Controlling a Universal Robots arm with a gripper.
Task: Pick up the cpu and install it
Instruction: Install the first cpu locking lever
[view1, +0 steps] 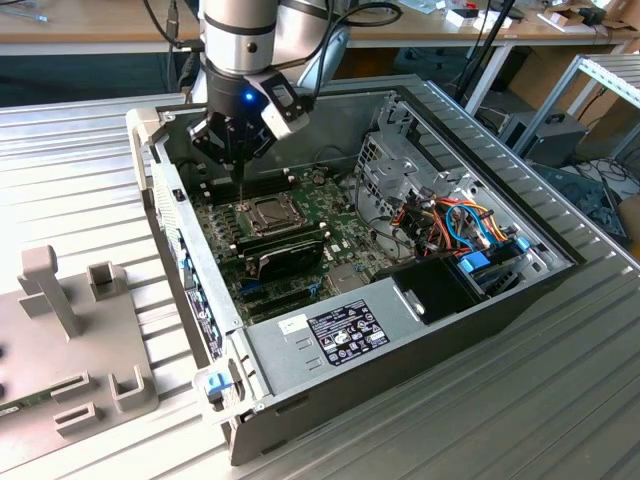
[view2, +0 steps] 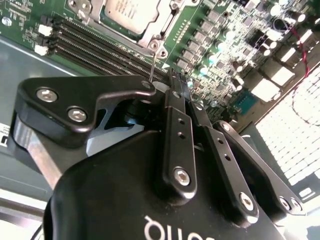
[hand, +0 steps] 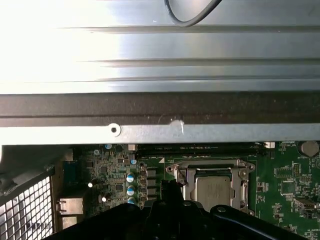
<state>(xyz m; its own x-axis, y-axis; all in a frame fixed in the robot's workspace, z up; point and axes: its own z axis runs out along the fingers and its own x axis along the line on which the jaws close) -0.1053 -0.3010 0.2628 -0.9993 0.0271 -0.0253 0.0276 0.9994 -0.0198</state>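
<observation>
Item: open desktop computer case (view1: 560, 275) lying on a ribbed metal table (view1: 90, 160), motherboard (view1: 300, 270) facing up.

Item: gripper (view1: 240, 160). In the exterior view we find it hanging inside the case, just above the board and beside the socket (view1: 272, 213), toward the case wall on the exterior view's left. In the second wrist view its black fingers (view2: 176, 107) lie pressed together with nothing between them, so we log it as closed and empty.

Item: the cpu (hand: 214, 191). We see its dull silver top lying flat inside the socket, ringed by the hinged metal frame (hand: 186, 172); the second wrist view shows the same chip (view2: 129, 11) in the frame. We judge it already seated. Whether the frame is latched down, we cannot tell.

Item: memory slots (view2: 100, 45), long and dark, running just beside the socket. A thin wire lever (view2: 152, 67) stands near the fingertips.

Item: grey fixture block (view1: 60, 300) on the table, well apart from the case.

Risks, as we judge them: the fingertips hang close to the lever and slots, so a sideways drift could snag the wire or scrape board components. If the chip sits slightly askew, any downward press could bend socket pins. An unlatched frame would leave the chip loose.
</observation>
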